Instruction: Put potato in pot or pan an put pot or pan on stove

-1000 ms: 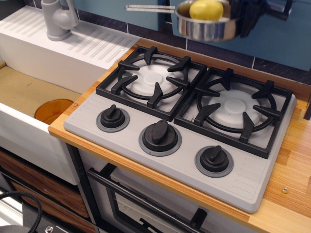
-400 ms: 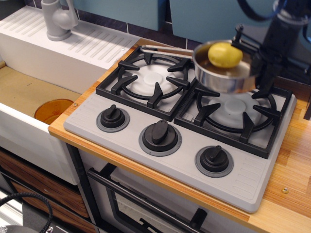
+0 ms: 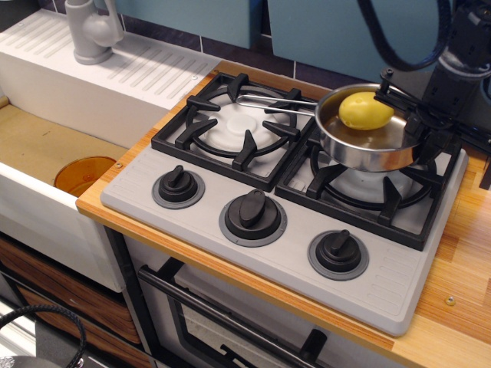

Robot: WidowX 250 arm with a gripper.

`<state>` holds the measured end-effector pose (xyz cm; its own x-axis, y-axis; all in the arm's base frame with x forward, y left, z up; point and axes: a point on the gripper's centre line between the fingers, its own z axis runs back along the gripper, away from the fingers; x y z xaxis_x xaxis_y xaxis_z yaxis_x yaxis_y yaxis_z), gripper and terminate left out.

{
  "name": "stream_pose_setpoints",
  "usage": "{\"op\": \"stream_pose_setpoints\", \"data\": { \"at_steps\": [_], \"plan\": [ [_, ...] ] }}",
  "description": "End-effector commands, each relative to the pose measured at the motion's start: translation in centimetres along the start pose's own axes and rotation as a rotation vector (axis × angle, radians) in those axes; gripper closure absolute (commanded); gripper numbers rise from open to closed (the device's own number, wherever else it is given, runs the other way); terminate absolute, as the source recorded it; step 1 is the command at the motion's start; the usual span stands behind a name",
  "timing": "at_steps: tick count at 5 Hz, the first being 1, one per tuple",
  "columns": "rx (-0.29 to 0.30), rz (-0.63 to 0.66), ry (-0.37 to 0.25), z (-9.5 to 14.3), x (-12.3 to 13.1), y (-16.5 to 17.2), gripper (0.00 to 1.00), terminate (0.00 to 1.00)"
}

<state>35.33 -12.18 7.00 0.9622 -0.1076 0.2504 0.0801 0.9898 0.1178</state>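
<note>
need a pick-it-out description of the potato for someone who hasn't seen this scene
Start at the grey stove on the wooden counter, then go to its right-hand burner grate. A shiny steel saucepan sits over it, its thin wire handle reaching left, with the gripper at its right rim. The potato is the smooth pale-yellow oval inside, the only yellow thing there.

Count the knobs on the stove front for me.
3, in a row along the grey stove panel: left knob, middle knob, right knob. None looks hidden.
</note>
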Motion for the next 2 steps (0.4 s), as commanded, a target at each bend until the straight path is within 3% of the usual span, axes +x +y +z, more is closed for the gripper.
{"op": "stream_pose_setpoints", "data": {
  "at_steps": [1, 2],
  "plan": [
    [-0.031, -0.014, -0.088, -0.04, 1.83, 0.62, 1.00, 0.00],
    [-0.028, -0.004, -0.076, 0.06, 1.68, 0.38, 0.00, 1.00]
  ]
}}
